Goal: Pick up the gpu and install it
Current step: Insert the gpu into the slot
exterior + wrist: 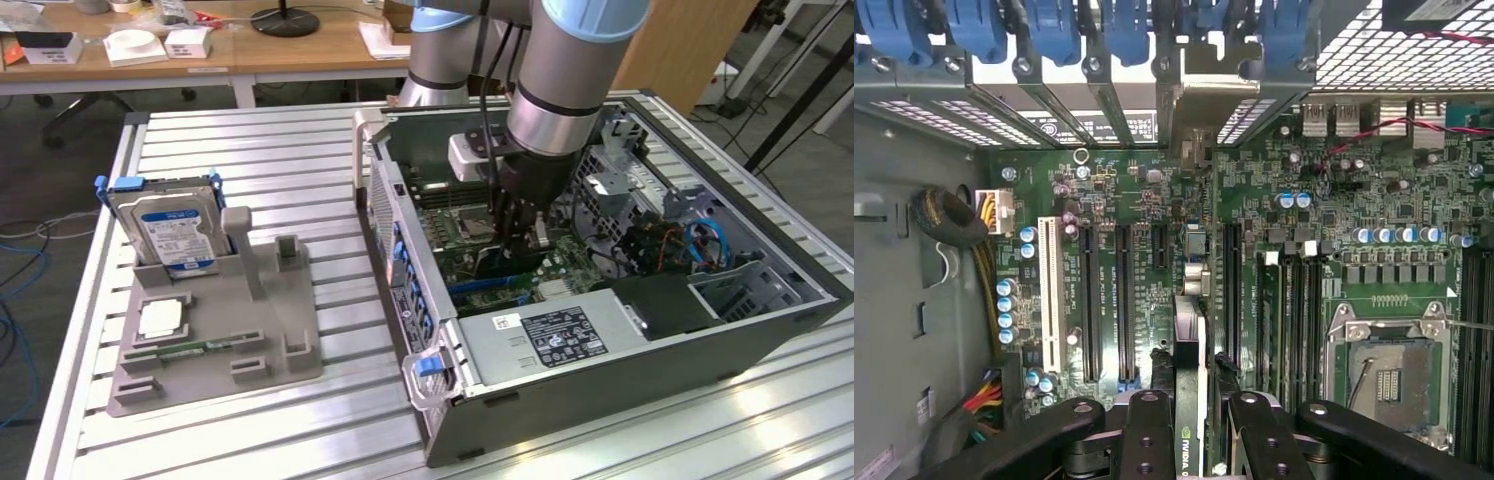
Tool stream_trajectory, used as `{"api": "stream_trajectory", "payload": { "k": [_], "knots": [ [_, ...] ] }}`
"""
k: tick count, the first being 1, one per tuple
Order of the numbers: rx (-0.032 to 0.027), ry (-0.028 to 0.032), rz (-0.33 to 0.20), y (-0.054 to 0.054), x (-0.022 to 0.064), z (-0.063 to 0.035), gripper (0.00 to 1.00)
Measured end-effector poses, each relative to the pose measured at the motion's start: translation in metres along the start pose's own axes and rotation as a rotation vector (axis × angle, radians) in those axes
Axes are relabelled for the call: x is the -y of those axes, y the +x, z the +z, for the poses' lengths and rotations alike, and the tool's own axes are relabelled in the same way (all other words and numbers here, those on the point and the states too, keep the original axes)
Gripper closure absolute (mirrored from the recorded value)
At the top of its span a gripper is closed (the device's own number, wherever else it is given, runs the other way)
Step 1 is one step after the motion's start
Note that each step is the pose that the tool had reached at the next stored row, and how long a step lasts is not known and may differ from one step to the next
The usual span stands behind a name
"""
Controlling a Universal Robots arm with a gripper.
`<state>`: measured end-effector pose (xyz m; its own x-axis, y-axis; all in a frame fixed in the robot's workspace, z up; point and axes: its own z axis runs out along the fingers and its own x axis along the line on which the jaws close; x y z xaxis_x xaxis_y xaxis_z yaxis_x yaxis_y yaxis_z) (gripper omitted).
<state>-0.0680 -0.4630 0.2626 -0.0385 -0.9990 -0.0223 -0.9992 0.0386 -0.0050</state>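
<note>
Look into the open dark grey computer case (747,330) lying on its side on the slatted aluminium desk (267,170): your arm reaches down into it, and its black jaws (514,232) are pinching the gpu (1189,370), a thin flat card. In the wrist view you see that card edge-on between the two black fingers (1147,440), a narrow dark strip with a green-and-white logo patch near the grip and a silver metal bracket (1199,100) at its far end, up against the row of blue slot latches (1124,30) on the case's rear wall. The card stands upright over the green motherboard (1334,190), in line with the long black expansion slots (1126,300) and well apart from the white slot (1049,300); you cannot tell whether its lower edge is seated in a slot or just above one. The empty silver CPU socket (1389,370) lies to one side of it.

In the exterior view, the grey plastic holder tray (200,350) sits on the desk at the exterior view's left, well apart from the case. A boxy silver hard drive with a blue label (167,230) stands upright in it, a square silver chip (160,318) lies flat, and a narrow green memory stick (200,348) rests near the tray's front.
</note>
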Motion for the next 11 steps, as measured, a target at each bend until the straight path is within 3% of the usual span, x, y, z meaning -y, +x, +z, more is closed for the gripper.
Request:
{"api": "stream_trajectory", "payload": {
  "k": [11],
  "knots": [
    [0.0000,0.0001,0.000,0.0001,-0.0001,0.0028,0.74]
  ]
}}
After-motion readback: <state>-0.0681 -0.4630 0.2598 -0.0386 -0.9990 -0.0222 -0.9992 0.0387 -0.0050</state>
